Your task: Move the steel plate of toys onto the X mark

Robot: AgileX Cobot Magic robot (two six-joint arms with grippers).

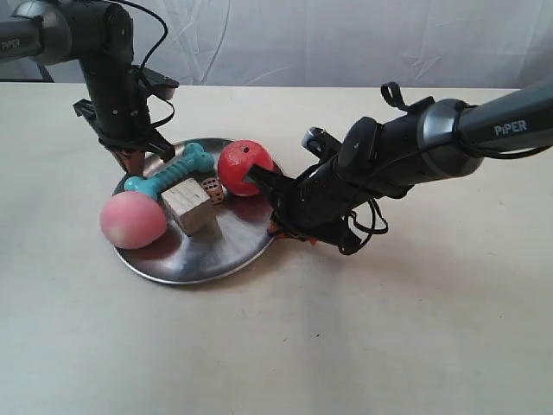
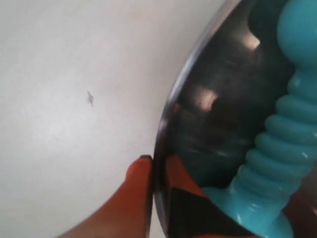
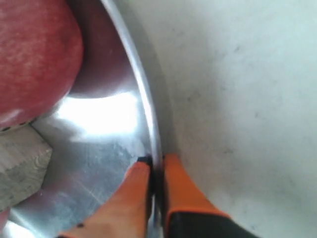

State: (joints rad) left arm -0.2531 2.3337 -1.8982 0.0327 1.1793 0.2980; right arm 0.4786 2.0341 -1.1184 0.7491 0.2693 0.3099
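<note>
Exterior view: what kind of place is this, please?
Probably a robot laboratory bench, not a home: robot arms marked PiPER work over a cream table, a white cloth hangs behind, and a steel plate holds toys.

I saw soft, even light in the exterior view, with only weak shadows. Both wrist views were blurred; white glare lay on the steel plate (image 3: 99, 116) just ahead of the right claw (image 3: 156, 161).

Table (image 1: 406, 346): pale cream, matte, fills most of ext. view. Faint specks and scuffs on surface, soft grey shadows. Far edge runs straight across top of view.
Backdrop (image 1: 346, 39): white cloth w/ creases and folds, hangs behind table. Small dark patch (image 1: 41, 74) at far-left edge, btwn table and cloth; can't tell what.
</note>
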